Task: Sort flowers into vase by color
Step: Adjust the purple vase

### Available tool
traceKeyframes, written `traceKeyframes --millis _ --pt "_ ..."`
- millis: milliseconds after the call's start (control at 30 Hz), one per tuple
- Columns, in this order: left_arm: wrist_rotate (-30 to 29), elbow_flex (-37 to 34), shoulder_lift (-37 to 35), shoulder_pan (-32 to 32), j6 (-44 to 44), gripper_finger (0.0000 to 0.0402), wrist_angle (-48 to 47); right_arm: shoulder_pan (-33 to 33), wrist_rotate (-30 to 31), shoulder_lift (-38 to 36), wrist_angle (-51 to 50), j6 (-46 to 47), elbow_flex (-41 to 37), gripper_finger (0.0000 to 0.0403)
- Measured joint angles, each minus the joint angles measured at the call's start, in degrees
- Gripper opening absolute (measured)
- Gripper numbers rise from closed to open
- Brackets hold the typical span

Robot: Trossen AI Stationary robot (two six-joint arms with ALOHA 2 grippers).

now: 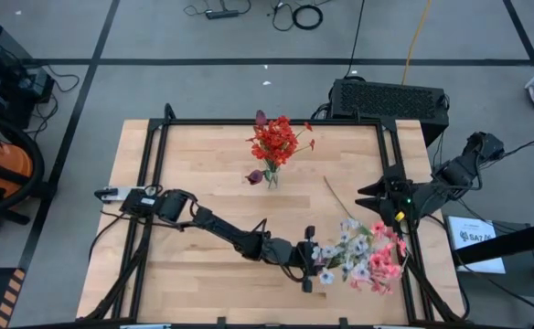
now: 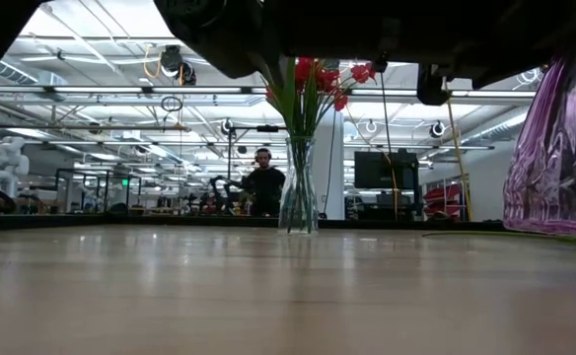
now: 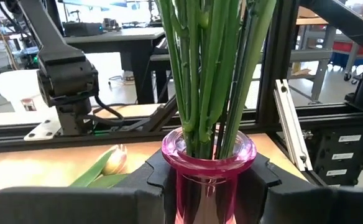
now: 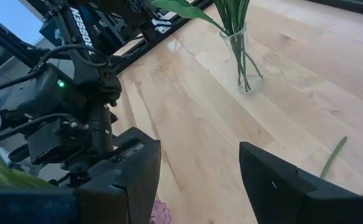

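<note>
Gripping the pink glass vase (image 3: 207, 163) just under its rim, my left hand (image 3: 207, 186) is reaching low across the near side of the table (image 1: 203, 164), its two dark fingers (image 3: 160, 177) pressing the glass from either side. From above, that left hand (image 1: 305, 260) is sitting right against the bouquet of pink and white flowers (image 1: 363, 256), and a bundle of green stems (image 3: 209, 68) is rising out of the vase mouth, so I am judging this pink-and-pale group as largely gathered.

Further along, toward the middle far side, a clear glass vase (image 1: 272, 178) is standing upright and holding the red flowers (image 1: 276, 139). A dark maroon bud (image 1: 254, 176) is hanging beside that vase; I cannot tell whether it is in the vase or lying by it. The red group looks mostly sorted to me.

To the right of that, one long green stem (image 1: 334, 196) is lying loose on the wood, well apart from the clear vase and running toward the pink bouquet. My left wrist view is also showing a pale tulip bud (image 3: 114, 160) lying on the table beside the pink vase. Those strays are what I am reckoning is left.

At the table's right edge, my right hand (image 1: 377, 194) is waiting, half open and empty.
</note>
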Motion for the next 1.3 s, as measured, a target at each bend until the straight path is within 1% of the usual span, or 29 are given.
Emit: traceKeyframes --millis 167,300,533,633,833,933,1033,1300 --pt "0.3 0.0 1.2 0.1 0.5 0.0109 2.0 0.0 -0.2 0.3 0.0 0.0 0.0 0.0208" --pt "0.4 -0.1 3.9 0.1 0.5 0.0109 7.6 0.0 -0.2 0.3 0.1 0.0 0.0 0.0208" --pt "-0.1 0.0 4.1 0.1 1.0 0.0111 10.1 0.0 -0.2 0.3 0.1 0.0 0.0 0.0208" --pt "-0.1 0.0 4.1 0.1 0.0 0.0128 9.8 0.0 -0.2 0.3 0.1 0.8 0.0 0.0208" --pt "-0.9 0.0 4.1 0.2 0.1 0.0183 9.6 0.0 -0.2 0.3 0.0 1.4 0.0 0.0208" --pt "-1.4 0.0 4.0 0.2 0.1 0.02 9.8 0.0 -0.2 0.3 0.0 1.4 0.0 0.0208" --pt "-1.5 0.0 4.0 0.2 0.4 0.0207 9.5 0.0 -0.2 0.3 0.0 1.3 0.0 0.0208" --pt "-1.5 0.0 4.0 -0.2 0.0 0.0208 9.6 0.0 -0.2 0.3 0.0 1.3 0.0 0.0208"
